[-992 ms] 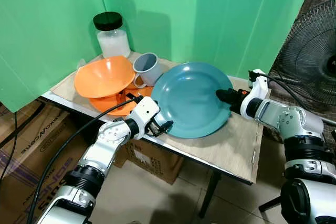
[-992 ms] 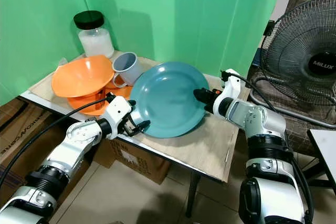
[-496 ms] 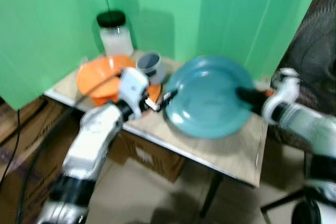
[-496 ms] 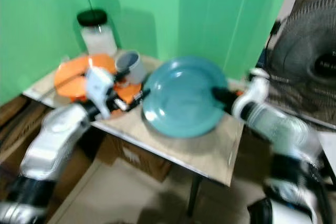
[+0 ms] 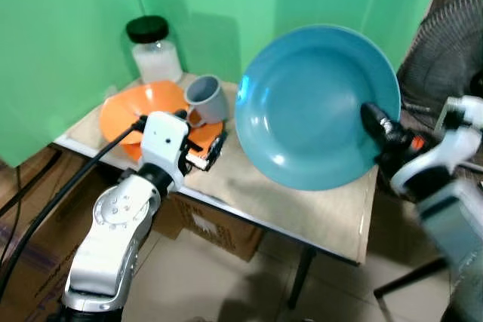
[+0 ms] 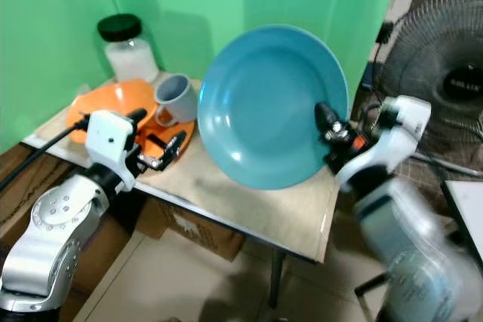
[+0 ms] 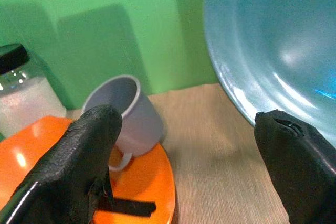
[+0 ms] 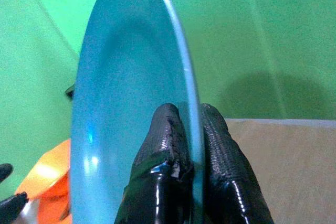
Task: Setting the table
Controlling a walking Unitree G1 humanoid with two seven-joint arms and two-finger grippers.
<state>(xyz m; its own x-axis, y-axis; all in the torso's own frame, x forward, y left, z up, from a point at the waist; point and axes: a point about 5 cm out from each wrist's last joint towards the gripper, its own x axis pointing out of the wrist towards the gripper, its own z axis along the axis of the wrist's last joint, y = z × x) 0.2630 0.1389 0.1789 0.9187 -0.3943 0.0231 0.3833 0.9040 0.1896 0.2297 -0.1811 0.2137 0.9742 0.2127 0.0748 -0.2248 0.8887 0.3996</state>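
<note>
above the table (image 5: 332, 209), blue plate (image 5: 317, 107) tilted upright, rim pinched by right end effector (image 5: 371, 117)

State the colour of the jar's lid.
Black; the jar's lid shows best in the left eye view.

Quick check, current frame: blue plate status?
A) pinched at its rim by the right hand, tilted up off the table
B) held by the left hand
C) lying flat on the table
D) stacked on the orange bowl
A: the right hand has its two fingers clamped on the rim of the blue plate, which stands tilted above the table, while the left hand is open and apart from it.
</note>
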